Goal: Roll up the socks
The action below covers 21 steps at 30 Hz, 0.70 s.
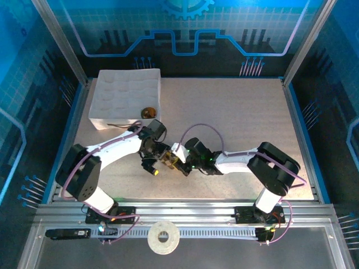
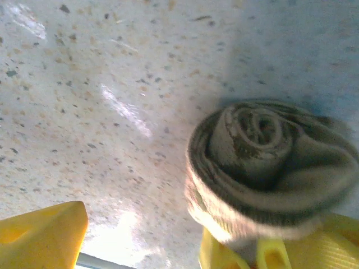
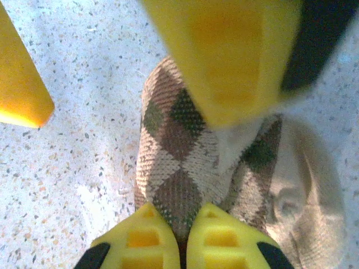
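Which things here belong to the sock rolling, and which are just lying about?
Job: sock roll, argyle outside, pinched by the right gripper; left gripper open, close by.
Lying about: white foam tray; brown round item at its edge; white ring at the front rail.

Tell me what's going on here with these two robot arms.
Two robot arms meet over socks in the middle of the table. The right tool is pinched shut on the tan diamond-patterned sock. The left tool stands open right beside the partly rolled sock that the right tool holds, spiral end showing. A white foam tray sits at the far left corner.
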Tool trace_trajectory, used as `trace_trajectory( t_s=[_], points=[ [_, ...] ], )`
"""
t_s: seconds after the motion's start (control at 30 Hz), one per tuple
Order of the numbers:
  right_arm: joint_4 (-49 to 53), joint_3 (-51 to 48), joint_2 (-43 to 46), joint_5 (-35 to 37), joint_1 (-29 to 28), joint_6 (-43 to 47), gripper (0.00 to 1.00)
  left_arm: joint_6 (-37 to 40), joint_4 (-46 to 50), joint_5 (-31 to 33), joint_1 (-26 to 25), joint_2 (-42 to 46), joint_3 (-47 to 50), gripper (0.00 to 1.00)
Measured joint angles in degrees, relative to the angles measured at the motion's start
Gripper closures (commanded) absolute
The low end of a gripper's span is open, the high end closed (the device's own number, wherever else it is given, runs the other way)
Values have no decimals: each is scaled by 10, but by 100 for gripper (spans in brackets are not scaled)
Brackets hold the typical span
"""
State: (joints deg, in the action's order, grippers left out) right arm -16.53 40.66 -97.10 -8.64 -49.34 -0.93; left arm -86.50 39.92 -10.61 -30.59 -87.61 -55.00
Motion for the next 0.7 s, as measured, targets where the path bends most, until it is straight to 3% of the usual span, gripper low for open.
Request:
trace_trajectory(
  t_s=[0.13, 0.4, 0.6, 0.7],
  points=[
    [-13, -1, -13, -57, 28, -22, 100, 10, -36, -1, 13, 47, 8, 12],
    [-19, 12, -46, -159, 73, -54, 100, 40, -72, -3, 12, 49, 43, 26],
    [-19, 29, -80, -242, 108, -75, 100, 52, -111, -3, -14, 14, 52, 27],
    [-12, 41, -98, -280, 123, -84, 100, 64, -121, 1, -27, -25, 48, 37]
  ],
)
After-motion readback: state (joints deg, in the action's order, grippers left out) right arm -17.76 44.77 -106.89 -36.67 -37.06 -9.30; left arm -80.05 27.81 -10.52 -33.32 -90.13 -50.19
